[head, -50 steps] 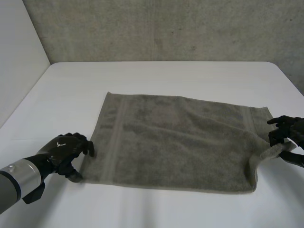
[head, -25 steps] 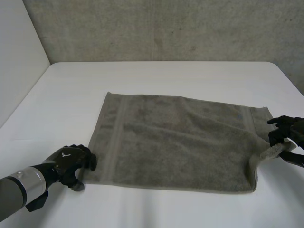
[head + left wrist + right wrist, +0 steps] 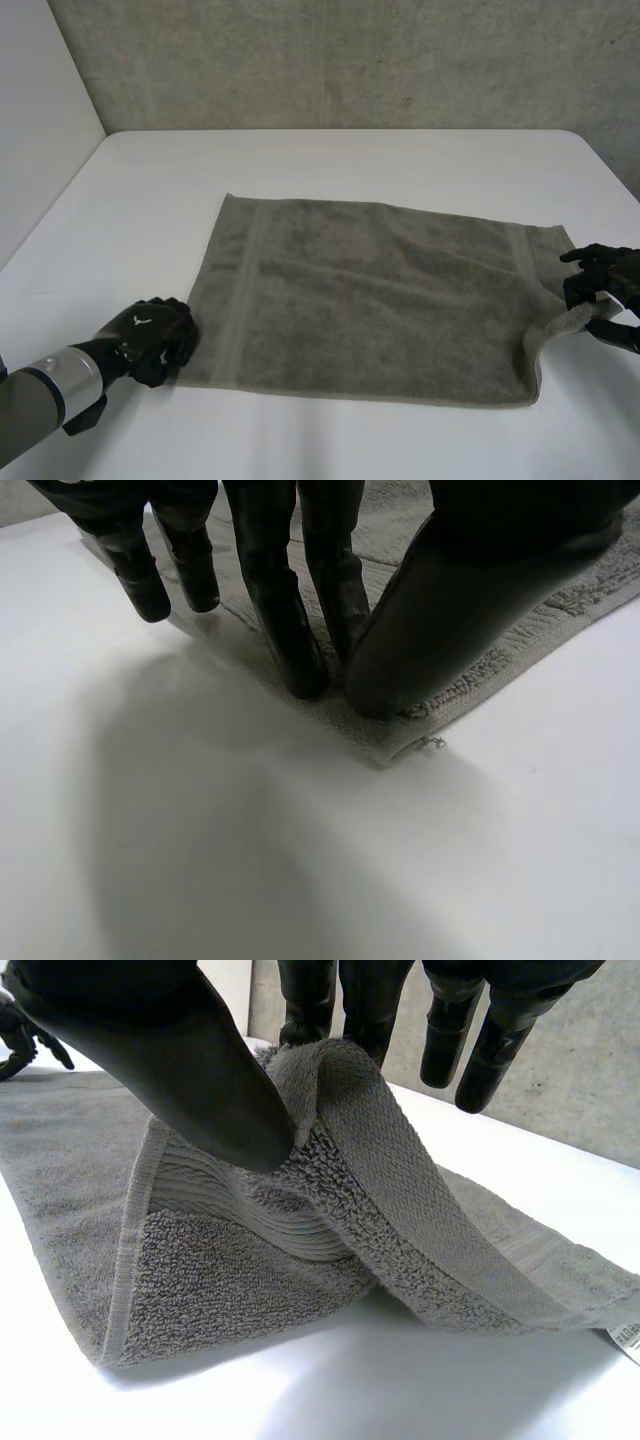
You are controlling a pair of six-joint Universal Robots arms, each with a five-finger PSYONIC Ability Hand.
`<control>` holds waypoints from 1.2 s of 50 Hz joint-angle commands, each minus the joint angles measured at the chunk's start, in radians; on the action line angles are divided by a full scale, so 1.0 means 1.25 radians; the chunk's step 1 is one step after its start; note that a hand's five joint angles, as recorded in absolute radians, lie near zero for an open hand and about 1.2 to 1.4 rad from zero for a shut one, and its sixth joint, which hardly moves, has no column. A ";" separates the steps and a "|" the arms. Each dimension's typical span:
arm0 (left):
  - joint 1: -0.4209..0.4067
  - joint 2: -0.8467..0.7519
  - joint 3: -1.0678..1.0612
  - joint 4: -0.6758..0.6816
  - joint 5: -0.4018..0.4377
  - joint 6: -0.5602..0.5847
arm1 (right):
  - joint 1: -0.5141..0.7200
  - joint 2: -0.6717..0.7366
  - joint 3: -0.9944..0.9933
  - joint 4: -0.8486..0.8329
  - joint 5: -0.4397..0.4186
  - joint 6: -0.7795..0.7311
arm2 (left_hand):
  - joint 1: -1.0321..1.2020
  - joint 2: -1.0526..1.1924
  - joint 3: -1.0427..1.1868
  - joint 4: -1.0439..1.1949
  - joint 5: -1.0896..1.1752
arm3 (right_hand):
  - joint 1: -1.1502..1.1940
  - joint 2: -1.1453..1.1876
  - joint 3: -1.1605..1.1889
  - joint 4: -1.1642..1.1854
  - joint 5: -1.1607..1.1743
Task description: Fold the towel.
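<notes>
1. The towel (image 3: 370,300), grey-green, lies spread flat in the middle of the white table (image 3: 300,160). All but 1 corner rests on the surface.
2. That near right corner is raised off the table and folded over on itself. The right hand (image 3: 610,275) pinches it: the thumb (image 3: 190,1070) presses the doubled cloth from the front, and the fingers (image 3: 370,1000) stand behind it. Other fingers hang straight and free beside the fold.
3. The near left corner lies flat under the left hand (image 3: 155,335). 2 fingertips (image 3: 300,670) and the thumb tip (image 3: 400,680) bear down on the cloth, drawn close together just inside the hem. 2 more fingers touch the towel's edge further along.
4. The left arm (image 3: 50,385) reaches in low over the table.
</notes>
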 commanded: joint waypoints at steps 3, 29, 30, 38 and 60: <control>-0.023 -0.009 0.012 0.000 -0.002 0.000 | -0.001 0.000 0.002 0.000 0.000 0.000 | 0.037 0.031 -0.034 -0.040 0.023 | 0.084 0.085 -0.005 -0.048 0.053; -0.014 0.080 -0.021 -0.029 0.002 -0.001 | -0.004 0.000 0.002 0.000 0.000 0.000 | -0.308 -0.314 -0.034 -0.040 -0.323 | 0.084 0.085 -0.005 -0.048 0.053; -0.014 0.080 -0.021 -0.029 0.002 -0.001 | -0.004 0.000 0.002 0.000 0.000 0.000 | -0.308 -0.314 -0.034 -0.040 -0.322 | 0.084 0.085 -0.005 -0.048 0.053; -0.012 0.061 -0.024 -0.024 0.002 0.000 | -0.002 0.000 0.002 0.000 0.000 0.000 | -0.297 -0.302 -0.034 -0.040 -0.311 | 0.084 0.085 -0.005 -0.048 0.053; -0.018 0.008 -0.011 0.006 -0.002 0.001 | -0.002 0.000 0.002 0.000 0.000 0.000 | -0.130 -0.136 -0.034 -0.040 -0.144 | 0.084 0.085 -0.005 -0.048 0.053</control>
